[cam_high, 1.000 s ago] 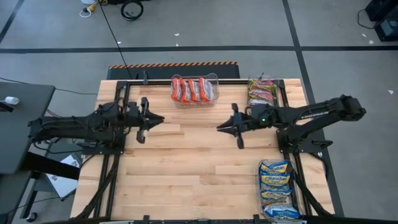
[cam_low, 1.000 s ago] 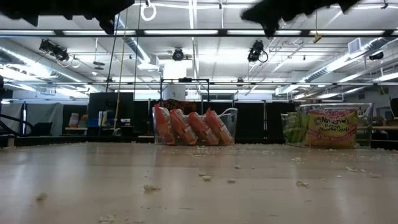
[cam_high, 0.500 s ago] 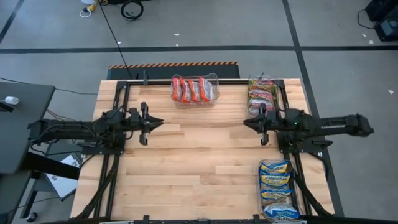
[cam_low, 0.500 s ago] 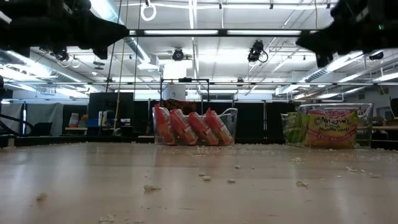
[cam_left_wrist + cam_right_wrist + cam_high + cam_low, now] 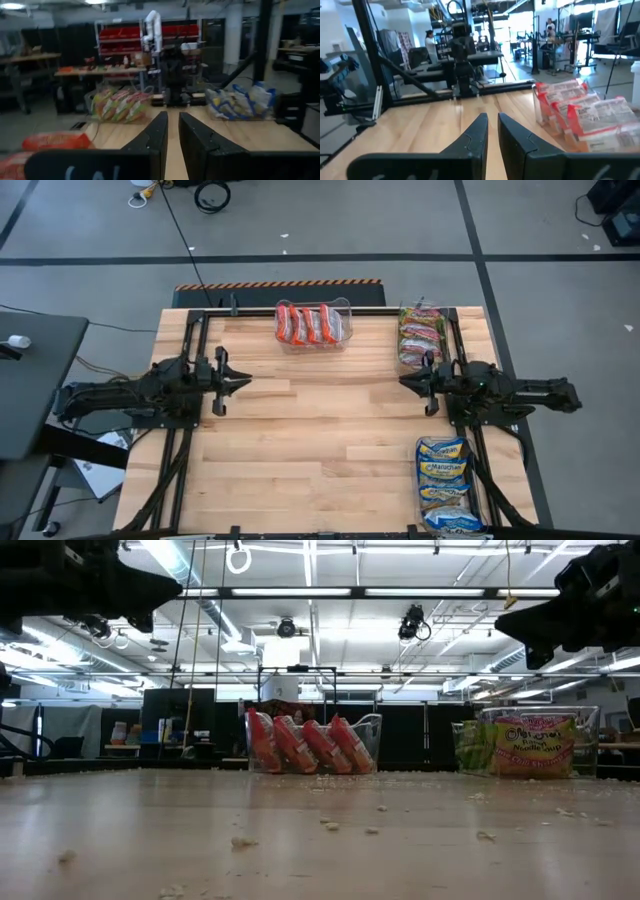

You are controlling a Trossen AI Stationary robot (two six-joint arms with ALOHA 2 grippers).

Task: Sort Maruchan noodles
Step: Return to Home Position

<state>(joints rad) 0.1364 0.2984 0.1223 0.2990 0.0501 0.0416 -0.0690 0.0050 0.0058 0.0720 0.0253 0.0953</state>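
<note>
High view, noodle packets (image 5: 313, 324) binned well apart from both empty fingers (image 5: 243, 380)

Red-and-white shiny plastic noodle packets (image 5: 312, 323) stood on edge, leaning, at table's far middle. Green-and-white shiny plastic packets (image 5: 420, 333) sat stacked at far right corner. Blue-and-yellow shiny plastic packets (image 5: 444, 484) lay in row at near right.

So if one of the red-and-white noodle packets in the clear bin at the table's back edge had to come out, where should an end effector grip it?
Probably by its upper edge, coming from above. The red-and-white noodle packets stand on edge, leaning side by side in the clear plastic bin, so only their tops are exposed; the bin walls block a sideways approach. An end packet looks easiest, with a free face.
</note>
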